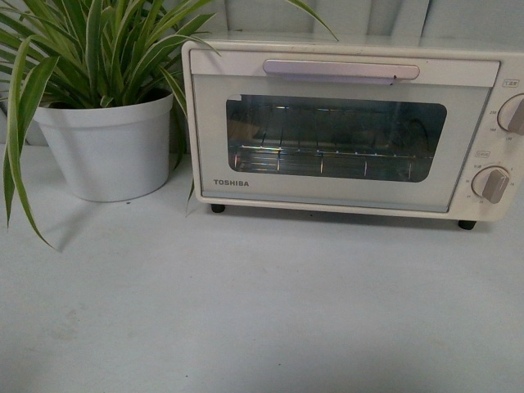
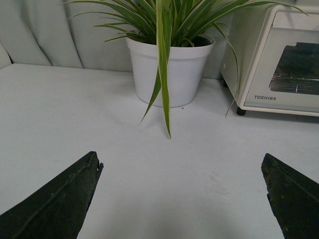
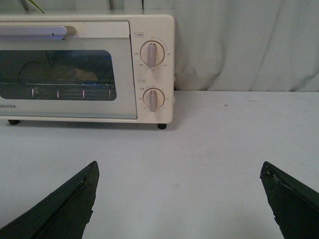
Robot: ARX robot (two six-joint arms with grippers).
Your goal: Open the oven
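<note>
right wrist view first: my right claw (image 3: 179, 167) is spread wide, its two dark fingers (image 3: 65, 204) far apart with nothing between them but bare counter (image 3: 199, 164). it hangs low toward the near edge, facing the oven (image 3: 84, 69), which i judge is a ready stance: jaws parted so they can close around something as soon as i reach it. my left claw (image 2: 180, 158) is the same, gaping and empty, aimed more at the potted plant (image 2: 169, 69) toward the far left corner. the oven stands along the far edge, right of the plant, on black feet (image 1: 218, 208), front turned squarely to me. its glass door (image 1: 336, 139) is shut flat, the wire rack (image 1: 327, 155) visible behind it. the bar handle (image 1: 341, 70) runs across the door's top, so i take it the door hinges at the bottom and drops toward the near edge. the two knobs (image 3: 152, 54) sit beside the door on the right and are no part of this. the handle is the thing to reach; neither claw is near it yet.
</note>
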